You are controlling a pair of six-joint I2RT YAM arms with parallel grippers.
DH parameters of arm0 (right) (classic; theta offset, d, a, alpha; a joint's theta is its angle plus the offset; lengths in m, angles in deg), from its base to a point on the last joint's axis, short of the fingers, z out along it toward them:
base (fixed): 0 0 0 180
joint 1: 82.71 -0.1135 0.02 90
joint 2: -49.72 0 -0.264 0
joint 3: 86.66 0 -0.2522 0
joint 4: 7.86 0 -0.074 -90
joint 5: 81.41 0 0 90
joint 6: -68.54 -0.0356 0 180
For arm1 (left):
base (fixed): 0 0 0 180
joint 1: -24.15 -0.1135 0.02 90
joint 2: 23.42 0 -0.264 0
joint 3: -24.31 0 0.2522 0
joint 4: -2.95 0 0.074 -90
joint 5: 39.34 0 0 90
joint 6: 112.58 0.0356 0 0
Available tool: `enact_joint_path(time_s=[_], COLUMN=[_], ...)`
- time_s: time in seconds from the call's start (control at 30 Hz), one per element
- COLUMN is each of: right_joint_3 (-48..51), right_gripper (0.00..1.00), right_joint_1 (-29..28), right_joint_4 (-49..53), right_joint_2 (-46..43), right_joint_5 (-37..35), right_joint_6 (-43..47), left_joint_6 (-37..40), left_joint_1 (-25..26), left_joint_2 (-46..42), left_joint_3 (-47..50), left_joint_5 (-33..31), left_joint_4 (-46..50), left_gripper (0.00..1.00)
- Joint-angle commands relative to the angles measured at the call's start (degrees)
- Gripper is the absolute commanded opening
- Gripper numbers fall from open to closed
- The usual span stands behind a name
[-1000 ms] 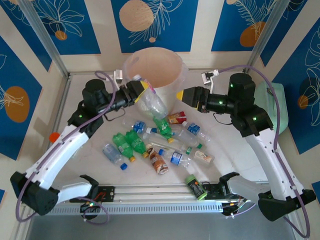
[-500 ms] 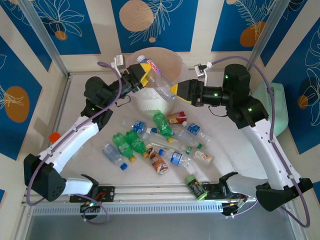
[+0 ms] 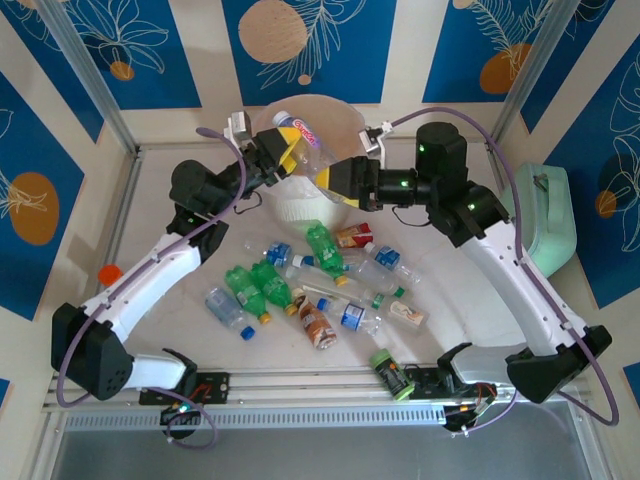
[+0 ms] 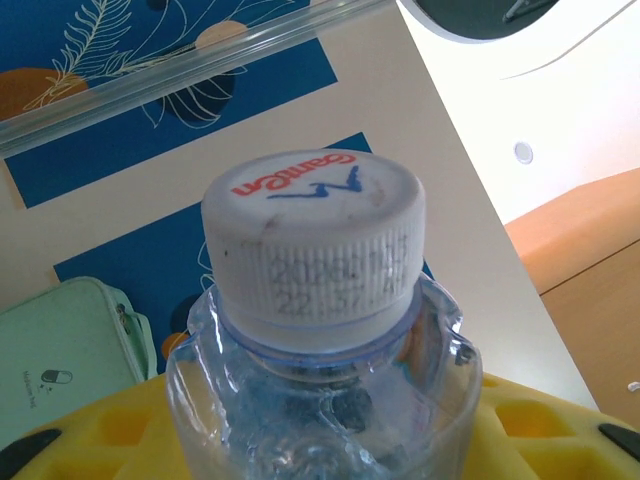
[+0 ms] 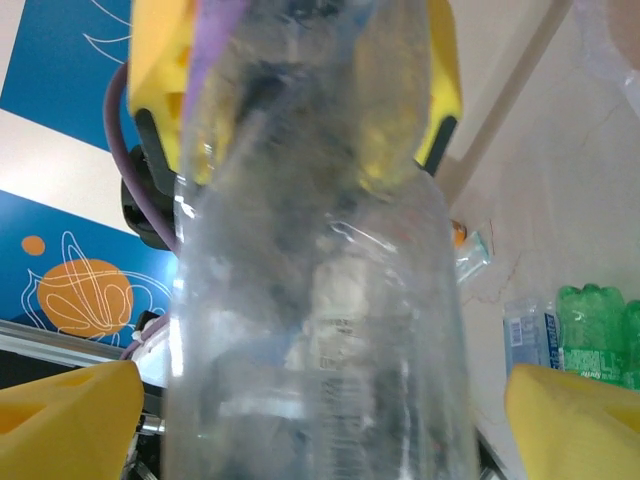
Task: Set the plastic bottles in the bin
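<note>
Well, the pale, marbled surface (image 3: 440, 265) is walled by blue leaf-print panels, with slim aluminium posts (image 3: 95, 85) at the far corners and a metal rail (image 3: 320, 388) along the near edge. Its left and right margins lie nearly bare, while the middle is cluttered. At the back stands the bin (image 3: 340, 120), round, cream and ribbed down its side, with a filmy liner puffed over the rim. A smooth mint-green case (image 3: 548, 215) sits by the right wall. Both arms reach up to the bin's near rim. The left end effector (image 3: 286, 152) is clamped on a clear bottle (image 3: 305, 138), thin-walled and crinkled, held tilted at that rim with its ridged white cap (image 4: 310, 235) poking past the yellow pads. The right end effector (image 3: 328, 178) is spread wide, its yellow fingertips (image 5: 70, 415) either side of that bottle's lower end with gaps showing. The loose bottles (image 3: 310, 285), green, clear and brown, lie scattered mid-surface, short of the bin.
</note>
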Motion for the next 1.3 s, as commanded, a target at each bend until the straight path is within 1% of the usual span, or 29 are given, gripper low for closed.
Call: enact_joint_path(time_s=[0.0,0.13,0.3,0.43,0.57,0.73,0.77,0.83,0.93,0.97,1.0,1.07,1.13,1.2,1.23,1.27], right_joint_3=[-2.65,-3.52,-4.01,-3.84,-3.6,-3.6,-3.58,-3.58,-3.76,-3.94,-4.15,-4.87,-6.17,-8.49,-9.79,-11.67], right_gripper=[0.9,0.82,0.71,0.64,0.59,0.55,0.55,0.54,0.54,0.54,0.54,0.54,0.54,0.54,0.54,0.54], right_joint_1=[-0.95,-1.31,-1.66,-1.81,-1.84,-1.84,-1.84,-1.84,-1.84,-1.76,-1.68,-1.34,-0.82,0.07,0.38,0.79], right_joint_4=[-1.57,-2.09,-2.63,-2.24,-1.97,-1.34,-1.31,-1.09,-0.8,-0.57,-0.28,0.84,2.48,4.64,5.74,7.35], right_joint_2=[0.85,1.9,2.61,2.56,2.27,2.2,2.16,2.2,2.28,2.31,2.44,2.88,3.67,5.17,6.01,7.04], right_joint_5=[-0.4,-0.73,-0.73,-1.17,-1.52,-2.4,-2.54,-2.86,-3.4,-3.63,-3.89,-4.56,-5.65,-6.64,-7.34,-8.61], right_joint_6=[-0.34,-0.52,-0.71,-0.61,-0.42,0.0,0.0,0.09,0.24,0.3,0.47,0.81,1.35,2.04,2.56,3.13], left_joint_6=[-0.71,-1.36,0.15,0.78,1.03,1.32,1.46,1.73,2.91,3.88,5.16,8.34,13.33,20.78,24.14,28.04], left_joint_1=[-0.5,-0.5,-0.52,-0.52,-0.61,-0.69,-0.69,-0.69,-0.77,-0.91,-1.15,-1.92,-3.08,-4.45,-5.08,-5.53], left_joint_2=[0.35,0.6,0.09,0.16,0.61,0.87,0.88,0.88,0.74,0.45,-0.02,-1.25,-3.34,-6.05,-7.2,-8.52], left_joint_3=[0.49,0.77,0.79,0.81,0.78,0.77,0.85,0.73,0.16,-0.36,-1.05,-2.92,-5.57,-9.47,-11.35,-13.69], left_joint_5=[0.92,1.35,1.44,1.24,1.14,1.01,1.0,0.92,1.04,1.18,1.3,1.34,0.46,-2.63,-5.35,-9.64], left_joint_4=[-3.9,-4.15,-1.42,-0.37,0.18,1.32,1.52,2.36,5.32,7.12,9.16,14.58,22.25,34.65,41.46,50.18], left_gripper=[0.49,0.48,0.48,0.48,0.48,0.51,0.53,0.62,0.83,0.93,1.0,1.0,1.0,1.0,1.0,1.0])
